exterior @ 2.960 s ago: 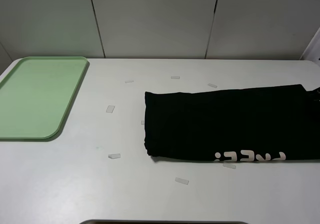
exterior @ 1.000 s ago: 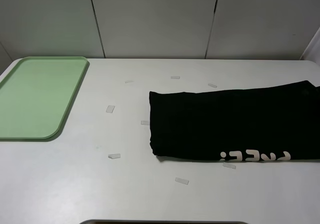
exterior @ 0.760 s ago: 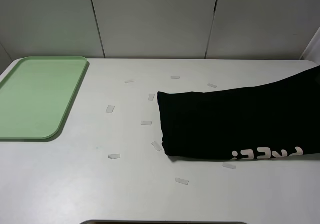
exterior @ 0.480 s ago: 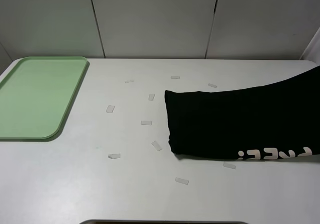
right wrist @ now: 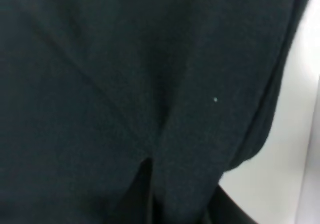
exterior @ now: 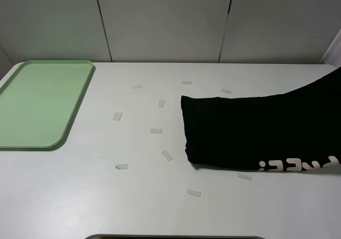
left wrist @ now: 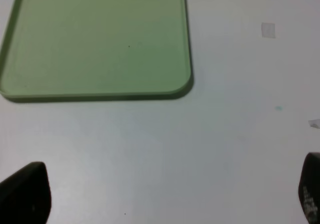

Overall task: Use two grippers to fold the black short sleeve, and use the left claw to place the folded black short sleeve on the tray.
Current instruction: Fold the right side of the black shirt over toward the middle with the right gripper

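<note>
Black short sleeve (exterior: 250, 132) is seen folded at the right of the table (exterior: 133, 207), its far end cut off by the frame; tray (exterior: 40, 103) is set well apart, left. On the left gripper (left wrist: 167, 194) the fingers (left wrist: 25, 194) are spread wide, nothing held. The right gripper is lost in black cloth, and it grips the cloth.

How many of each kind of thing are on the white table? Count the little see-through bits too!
Green tray: 1
Black shirt: 1
Little clear strips: 10
Total: 12
</note>
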{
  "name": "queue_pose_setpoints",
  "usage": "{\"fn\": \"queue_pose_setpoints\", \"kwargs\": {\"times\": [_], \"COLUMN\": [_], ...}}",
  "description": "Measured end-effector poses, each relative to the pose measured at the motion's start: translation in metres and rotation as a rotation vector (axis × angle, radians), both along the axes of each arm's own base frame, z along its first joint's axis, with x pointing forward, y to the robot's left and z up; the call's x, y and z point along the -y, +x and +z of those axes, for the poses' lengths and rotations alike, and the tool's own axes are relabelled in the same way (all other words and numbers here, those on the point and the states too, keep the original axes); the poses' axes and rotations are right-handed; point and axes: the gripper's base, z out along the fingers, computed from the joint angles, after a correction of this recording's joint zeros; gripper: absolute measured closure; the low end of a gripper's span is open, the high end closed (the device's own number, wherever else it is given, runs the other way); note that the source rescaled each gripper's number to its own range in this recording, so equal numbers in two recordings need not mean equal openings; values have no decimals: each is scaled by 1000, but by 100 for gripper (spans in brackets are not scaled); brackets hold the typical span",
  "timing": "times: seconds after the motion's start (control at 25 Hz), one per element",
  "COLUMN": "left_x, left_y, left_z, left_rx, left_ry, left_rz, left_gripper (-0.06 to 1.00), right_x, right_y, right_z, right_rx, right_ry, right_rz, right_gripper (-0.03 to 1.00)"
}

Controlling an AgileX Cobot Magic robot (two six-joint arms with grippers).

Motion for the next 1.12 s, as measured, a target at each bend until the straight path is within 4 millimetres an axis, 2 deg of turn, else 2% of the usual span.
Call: {"fn": "queue_pose_setpoints", "kwargs": {"times": [0.2, 0.4, 0.68, 0.84, 1.12], "left_x": [0, 0, 0, 0, 0], "left_y": [0, 0, 0, 0, 0], "left_z": [0, 0, 0, 0, 0], "left_rx": [0, 0, 0, 0, 0], "left_ry": [0, 0, 1, 1, 1], "left_rz": [0, 0, 0, 0, 0], "left_gripper": [-6, -6, -6, -6, -6], "right_x": [-15, -16, -19, -28, -62], "right_y": [3, 5, -2, -1, 8], "right_z": [-4, -26, -50, -53, -49], "right_rx": [-48, -116, -120, -117, -99], "right_ry": [-36, -6, 14, -15, -144], "right_rz": [4, -19, -31, -14, 43], "right_gripper": [84, 84, 84, 84, 84]}}
